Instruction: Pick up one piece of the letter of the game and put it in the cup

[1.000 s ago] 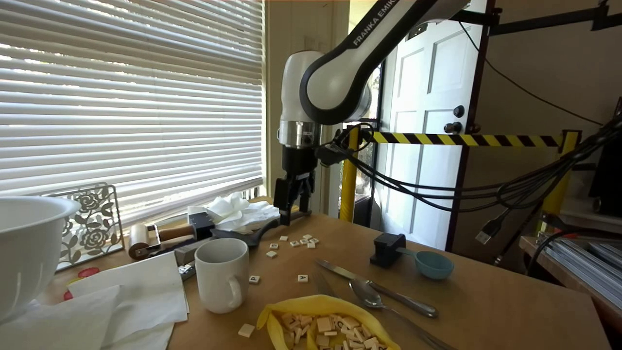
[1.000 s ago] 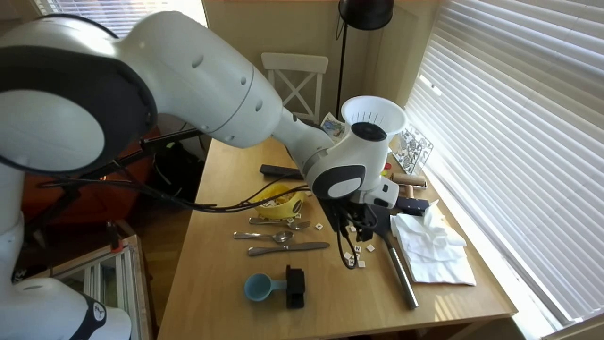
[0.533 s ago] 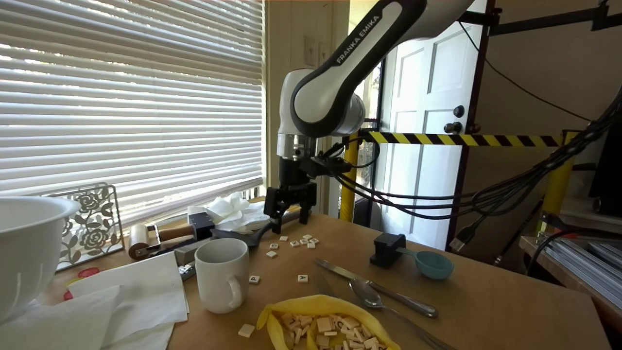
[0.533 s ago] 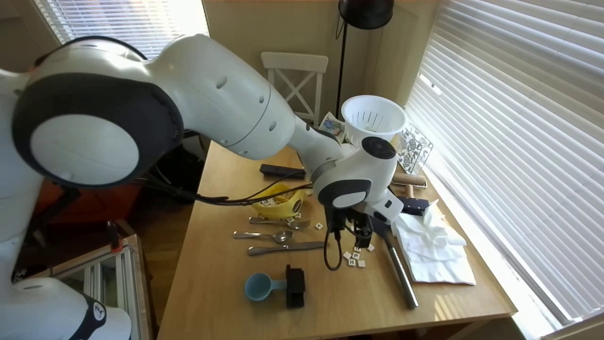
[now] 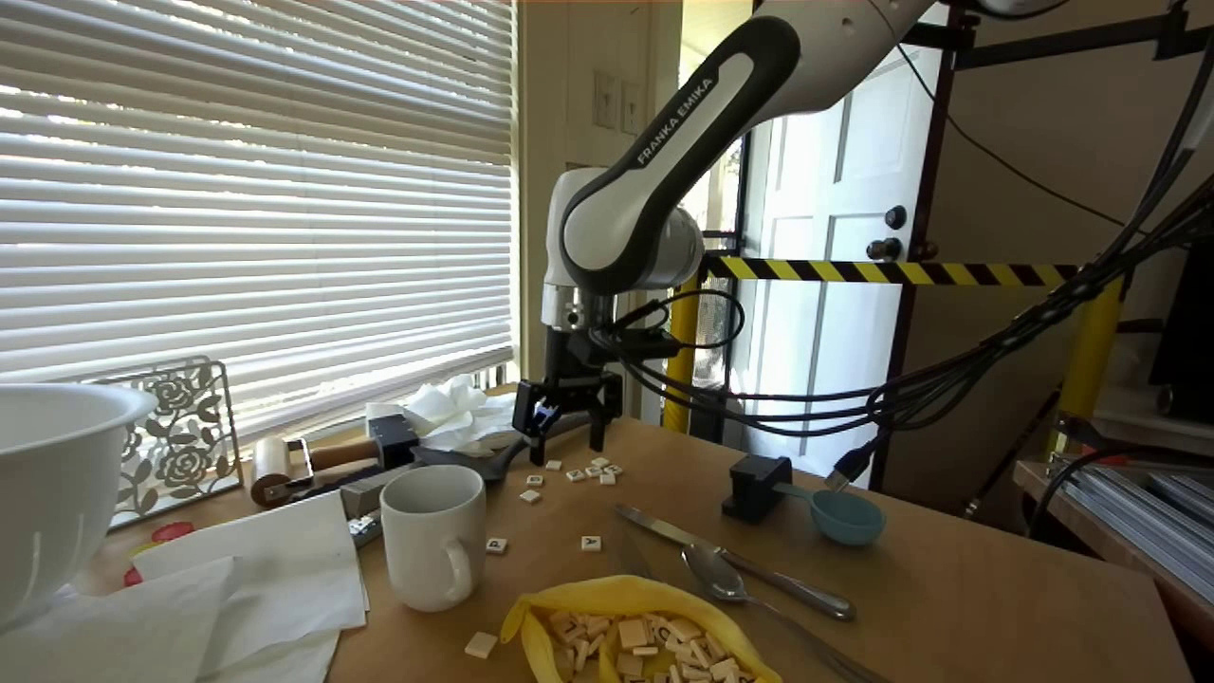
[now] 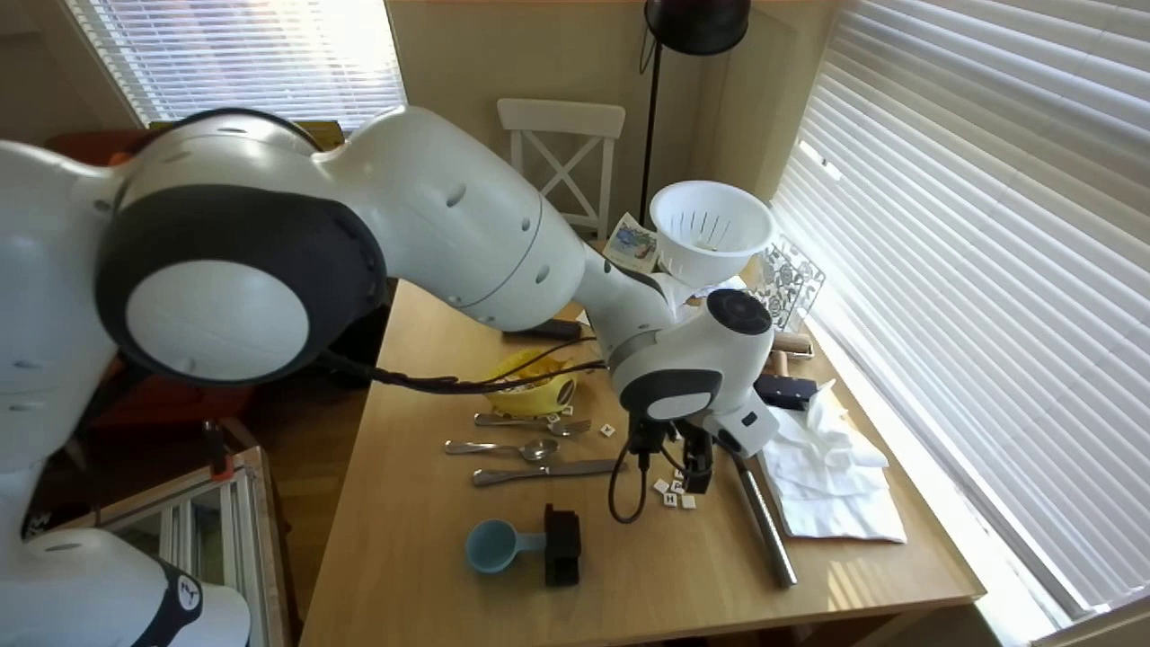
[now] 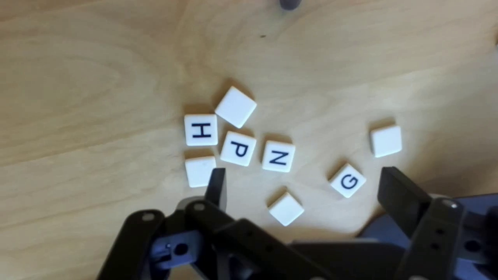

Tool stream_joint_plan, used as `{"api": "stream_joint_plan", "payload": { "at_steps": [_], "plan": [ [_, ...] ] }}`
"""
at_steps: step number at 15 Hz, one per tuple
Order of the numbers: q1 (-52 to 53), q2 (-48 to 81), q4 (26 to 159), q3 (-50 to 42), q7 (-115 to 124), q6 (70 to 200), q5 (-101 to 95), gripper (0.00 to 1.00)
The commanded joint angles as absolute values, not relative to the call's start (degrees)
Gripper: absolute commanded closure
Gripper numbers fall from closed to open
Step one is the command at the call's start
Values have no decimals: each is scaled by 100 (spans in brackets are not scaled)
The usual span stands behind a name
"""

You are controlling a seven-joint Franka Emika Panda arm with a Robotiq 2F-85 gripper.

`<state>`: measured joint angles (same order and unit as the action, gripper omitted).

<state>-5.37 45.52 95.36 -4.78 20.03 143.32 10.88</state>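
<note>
Several small white letter tiles lie loose on the table. In the wrist view they include the G tile [image 7: 347, 181], the N tile [image 7: 278, 156], the P tile [image 7: 238, 148], the H tile [image 7: 201, 130] and a blank-faced tile [image 7: 286, 209]. My gripper [image 7: 305, 186] is open and empty, its fingers apart above the tiles. The G tile and a blank-faced tile show between the fingers. In an exterior view the gripper [image 5: 567, 444] hangs a little above the tile group [image 5: 593, 470]. The white mug [image 5: 432, 545] stands upright nearer that camera.
A yellow pouch [image 5: 626, 590] full of tiles lies near the mug. A black spatula [image 5: 498, 463] lies beside the tiles. A knife [image 6: 548, 472], spoon, fork and blue scoop [image 6: 491, 545] lie on the table. The white bowl [image 5: 57, 474] and white cloth [image 6: 822, 458] stand near the window.
My arm has lowered toward the tile group. The gripper has turned, so both fingers now show spread apart in an exterior view. The tiles and mug have not moved.
</note>
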Motion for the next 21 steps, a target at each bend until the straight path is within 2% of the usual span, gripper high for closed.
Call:
{"api": "stream_joint_plan", "payload": {
  "at_steps": [1,21],
  "plan": [
    [-602,4872,9196,-472,2113,14198,1290,0],
    [-672,4849,9146,-137,1791,14372,1420,0]
  ]
}}
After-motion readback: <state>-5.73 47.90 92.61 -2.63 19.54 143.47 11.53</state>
